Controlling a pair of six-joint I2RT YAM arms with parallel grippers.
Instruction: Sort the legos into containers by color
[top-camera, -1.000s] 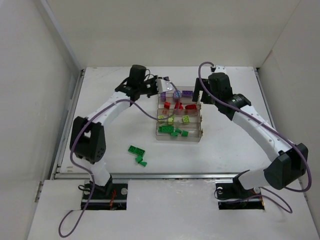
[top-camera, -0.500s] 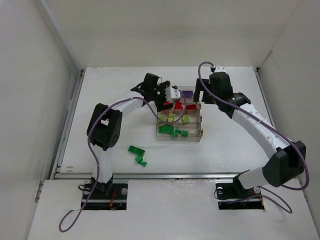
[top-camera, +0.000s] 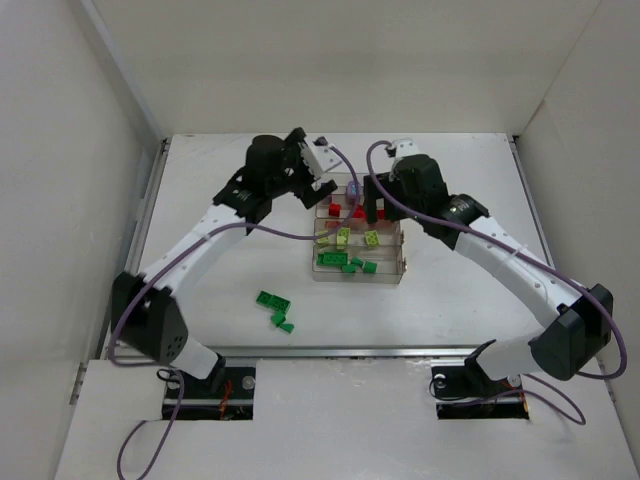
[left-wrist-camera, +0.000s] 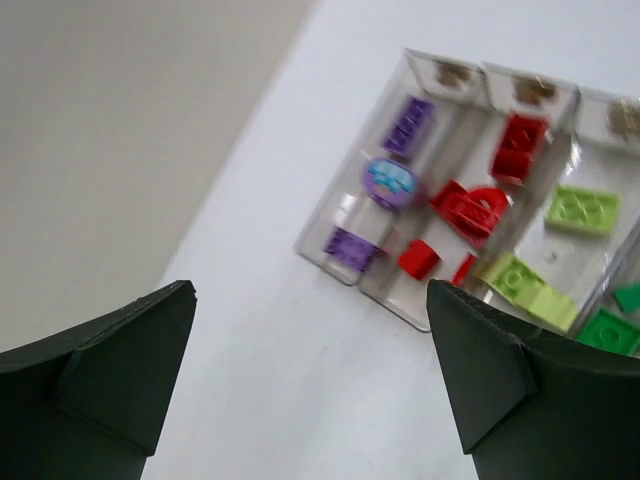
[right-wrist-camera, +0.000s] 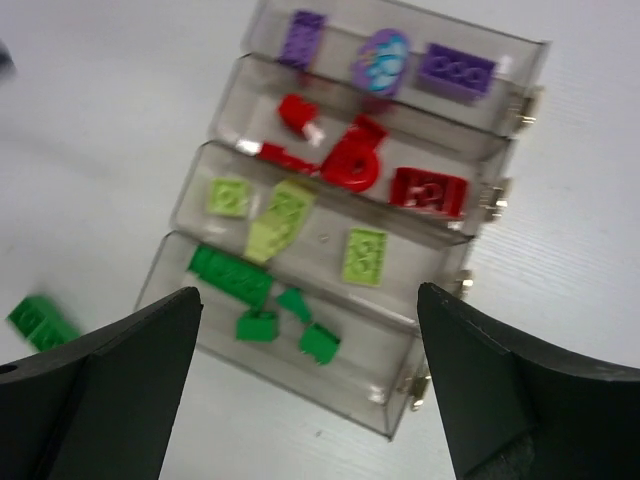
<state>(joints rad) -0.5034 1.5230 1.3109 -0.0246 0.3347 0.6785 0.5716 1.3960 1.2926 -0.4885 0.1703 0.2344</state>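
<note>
The left gripper (left-wrist-camera: 310, 335) and right gripper (right-wrist-camera: 310, 335) hung open and empty by the tray (top-camera: 358, 279); three green legos (top-camera: 277, 311) lay outside, near left.

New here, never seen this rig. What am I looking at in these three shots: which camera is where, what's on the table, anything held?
A left arm and a right arm, both robotic, are bolted at the near edge of a table and sort Lego by colour. The overhead view looks down from behind them. The other two come from wrist cameras, where the dark wedges are that gripper's own fingers. A clear four-compartment tray holds purple bricks, red bricks, lime bricks and dark green bricks, one colour per row. A few loose dark green bricks lie nearer the bases. The left gripper and right gripper are open, holding nothing.
</note>
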